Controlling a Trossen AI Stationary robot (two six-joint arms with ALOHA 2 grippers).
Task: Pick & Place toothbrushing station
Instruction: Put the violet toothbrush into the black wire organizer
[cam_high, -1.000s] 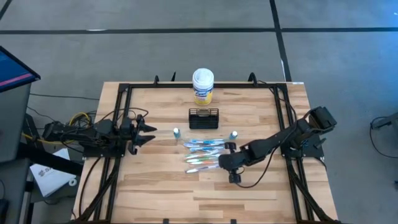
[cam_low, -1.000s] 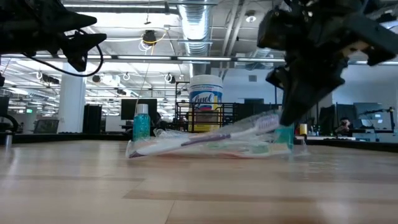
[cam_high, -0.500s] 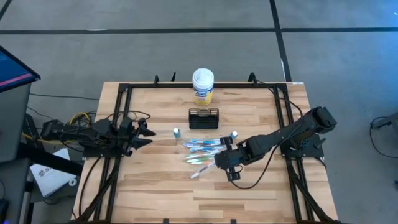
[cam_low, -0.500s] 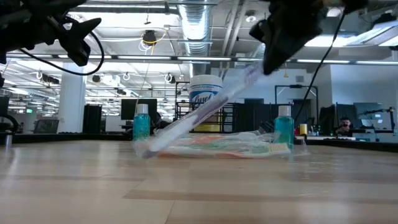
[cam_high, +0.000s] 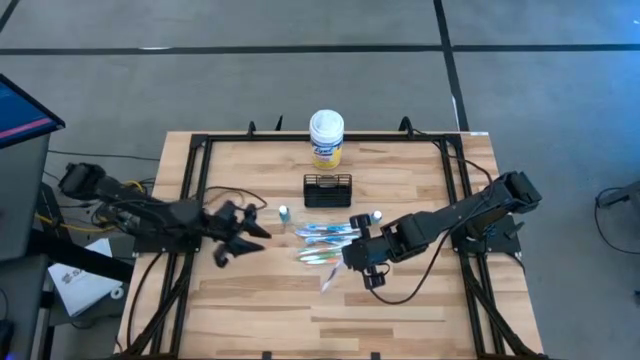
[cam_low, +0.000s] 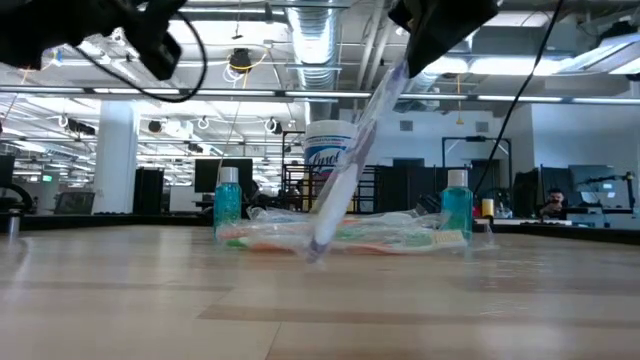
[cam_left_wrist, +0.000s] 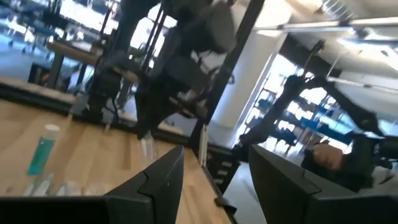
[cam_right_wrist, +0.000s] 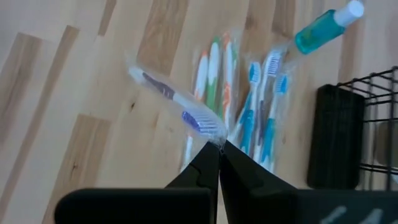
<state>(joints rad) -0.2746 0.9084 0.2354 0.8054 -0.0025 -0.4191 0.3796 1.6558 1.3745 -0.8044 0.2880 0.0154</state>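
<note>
The right tool (cam_right_wrist: 219, 146) is pinched tight on the end of a wrapped toothbrush (cam_right_wrist: 177, 102), gripping the clear wrapper just past the bristle end. In the low view that toothbrush (cam_low: 345, 160) hangs steeply tilted from the tool, its lower end at or just above the wooden table (cam_low: 320, 310), in front of the pile. From above, the right tool (cam_high: 358, 255) sits just right of the pile of wrapped toothbrushes (cam_high: 325, 240), with the lifted one (cam_high: 328, 279) slanting down toward the near edge.

The pile lies flat on the table (cam_high: 400, 300), the brushes side by side in their wrappers. A small teal bottle (cam_high: 283, 213) stands just left of the pile and a second teal bottle (cam_high: 377, 216) just right of it, close to the right arm.

Beyond the pile stands the toothbrushing station (cam_high: 327, 190), a low black wire-mesh caddy, upright and apart from the brushes. Behind it, at the far edge, stands a yellow canister (cam_high: 327, 139) with a white lid.

The left tool (cam_high: 240, 233) hovers over the table left of the pile, its fingers (cam_left_wrist: 155, 183) partly open and holding nothing.
</note>
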